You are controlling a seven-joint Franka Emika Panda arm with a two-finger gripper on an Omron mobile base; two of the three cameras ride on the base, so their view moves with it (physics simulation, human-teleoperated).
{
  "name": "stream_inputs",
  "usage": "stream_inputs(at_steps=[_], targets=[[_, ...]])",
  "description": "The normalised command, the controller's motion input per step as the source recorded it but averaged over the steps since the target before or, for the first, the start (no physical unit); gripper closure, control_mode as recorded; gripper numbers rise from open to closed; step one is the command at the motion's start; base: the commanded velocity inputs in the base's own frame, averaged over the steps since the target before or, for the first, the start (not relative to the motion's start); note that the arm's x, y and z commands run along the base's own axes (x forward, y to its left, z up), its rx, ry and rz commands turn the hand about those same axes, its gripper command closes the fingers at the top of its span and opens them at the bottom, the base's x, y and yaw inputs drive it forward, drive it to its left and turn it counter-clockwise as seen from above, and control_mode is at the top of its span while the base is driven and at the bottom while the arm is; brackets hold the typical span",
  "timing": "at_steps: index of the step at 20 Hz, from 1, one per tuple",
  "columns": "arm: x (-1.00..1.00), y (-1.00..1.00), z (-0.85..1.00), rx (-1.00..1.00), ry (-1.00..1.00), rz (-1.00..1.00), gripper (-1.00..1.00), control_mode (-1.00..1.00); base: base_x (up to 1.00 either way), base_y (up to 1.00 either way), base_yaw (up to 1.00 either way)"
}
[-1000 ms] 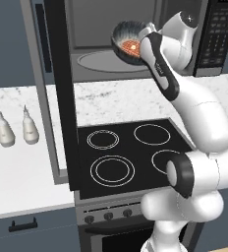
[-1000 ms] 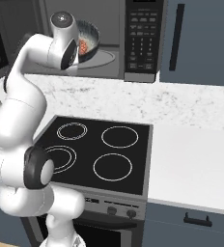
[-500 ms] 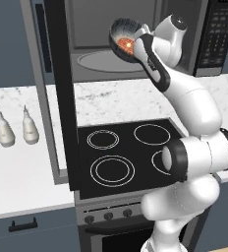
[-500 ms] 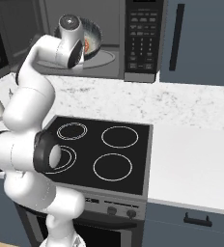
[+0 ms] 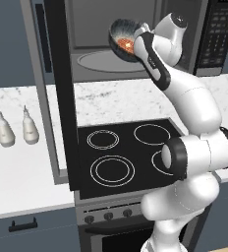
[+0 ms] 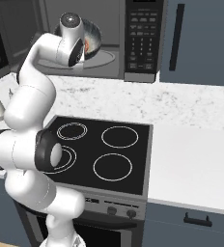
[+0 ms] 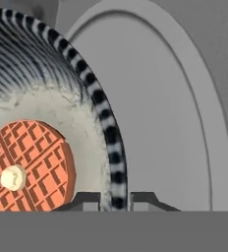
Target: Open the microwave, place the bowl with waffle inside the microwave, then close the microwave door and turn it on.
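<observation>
The microwave (image 5: 216,34) (image 6: 143,38) stands open, and its door (image 5: 57,98) is swung out to the left, edge-on. My gripper (image 5: 134,47) (image 6: 85,46) (image 7: 115,199) is shut on the rim of the bowl (image 5: 121,34) (image 6: 93,36) (image 7: 106,133). It holds the bowl tilted inside the cavity, above the round turntable (image 5: 108,61) (image 6: 104,58) (image 7: 170,123). The orange waffle (image 5: 127,45) (image 6: 88,44) (image 7: 30,167) lies in the bowl's pale inside. One fingertip (image 7: 86,201) sits inside the rim, the other outside.
A black four-ring stovetop (image 5: 126,152) (image 6: 104,149) lies below the arm. Two pale bottles (image 5: 5,130) (image 5: 30,128) stand on the marble counter left of the door. More counter (image 6: 196,144) runs to the right under a dark blue cabinet (image 6: 201,38).
The arm has stretched forward and carried the bowl a little further left and deeper into the microwave. The grip on the rim is unchanged.
</observation>
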Motion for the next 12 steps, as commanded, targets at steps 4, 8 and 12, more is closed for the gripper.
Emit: stream_inputs(at_steps=[4,8,12], targets=[[0.00,0.00,0.00,0.00,0.00,0.00,-1.00,-1.00,0.00,0.00,0.00],[-0.09,-0.02,0.00,0.00,-0.03,0.02,-1.00,-1.00,0.00,0.00,0.00],[-0.92,-0.08,0.19,0.00,-0.41,0.09,-1.00,-1.00,0.00,0.00,0.00]])
